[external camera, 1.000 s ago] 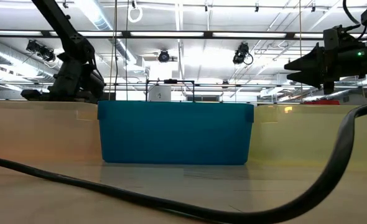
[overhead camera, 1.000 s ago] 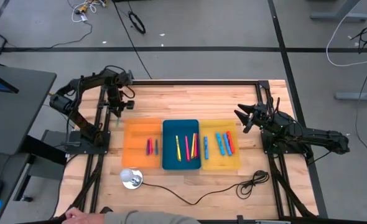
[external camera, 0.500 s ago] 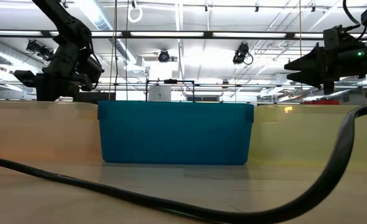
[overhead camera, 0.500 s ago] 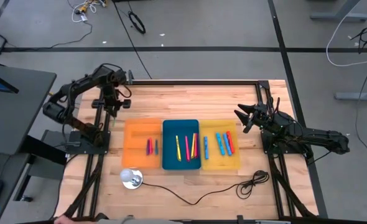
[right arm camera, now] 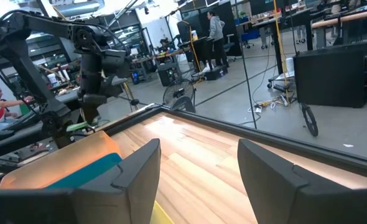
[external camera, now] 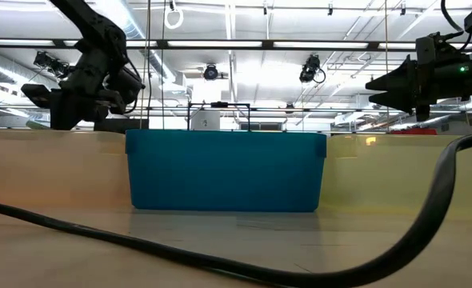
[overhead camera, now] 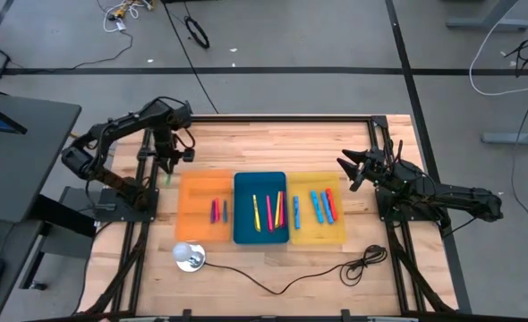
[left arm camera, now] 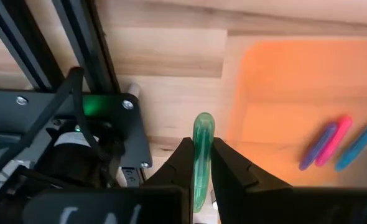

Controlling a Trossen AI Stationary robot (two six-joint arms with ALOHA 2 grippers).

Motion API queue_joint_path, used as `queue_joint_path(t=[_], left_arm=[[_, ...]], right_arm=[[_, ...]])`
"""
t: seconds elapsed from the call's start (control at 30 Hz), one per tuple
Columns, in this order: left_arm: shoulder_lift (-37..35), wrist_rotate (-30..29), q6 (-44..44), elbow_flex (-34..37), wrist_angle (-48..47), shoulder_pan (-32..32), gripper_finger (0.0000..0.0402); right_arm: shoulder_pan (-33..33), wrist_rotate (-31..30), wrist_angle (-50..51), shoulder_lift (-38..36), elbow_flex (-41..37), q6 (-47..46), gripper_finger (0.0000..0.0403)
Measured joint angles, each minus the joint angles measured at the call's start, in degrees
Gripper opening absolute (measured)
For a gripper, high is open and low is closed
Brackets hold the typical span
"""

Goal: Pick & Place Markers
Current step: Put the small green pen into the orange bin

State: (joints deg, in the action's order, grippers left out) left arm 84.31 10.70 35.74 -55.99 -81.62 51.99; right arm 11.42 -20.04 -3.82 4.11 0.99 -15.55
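My left gripper (left arm camera: 203, 148) is shut on a green marker (left arm camera: 203, 140) and hangs above the wood just left of the orange tray (overhead camera: 201, 192); the high view shows gripper (overhead camera: 166, 166) and marker (overhead camera: 167, 177) there. Other markers lie flat in the trays: three in the orange tray (overhead camera: 217, 211), several in the blue tray (overhead camera: 268, 212) and several in the yellow tray (overhead camera: 320, 206). My right gripper (overhead camera: 343, 166) waits open at the table's right side, pointing level toward the left. My left gripper pinches the green marker's shaft (left arm camera: 201, 180) between its two fingers (left arm camera: 182, 163). The fingers slant steeply down from above and the marker lies along them. Its rounded end (left arm camera: 203, 121) sticks out past the fingertips. The marker is lifted clear of the table.
The three trays stand side by side in the table's middle. A white round object (overhead camera: 189, 256) and a black cable (overhead camera: 322, 273) lie near the front edge. Black frame rails (overhead camera: 144, 179) run beside the left gripper. Bare wood lies behind the trays. People show beyond the table.
My left gripper has risen above the table with the green marker, staying shut on it, and its arm has swung a little. The marker stays lifted clear beside the orange tray.
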Motion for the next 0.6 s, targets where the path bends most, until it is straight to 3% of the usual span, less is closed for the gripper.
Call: queue_joint_path(t=[0.6], left_arm=[[0.00, 2.10, 10.87, -0.02, 1.91, -18.64, 0.0037]], right_arm=[[0.00, 0.00, -0.01, 0.01, 0.00, 0.00, 0.0215]])
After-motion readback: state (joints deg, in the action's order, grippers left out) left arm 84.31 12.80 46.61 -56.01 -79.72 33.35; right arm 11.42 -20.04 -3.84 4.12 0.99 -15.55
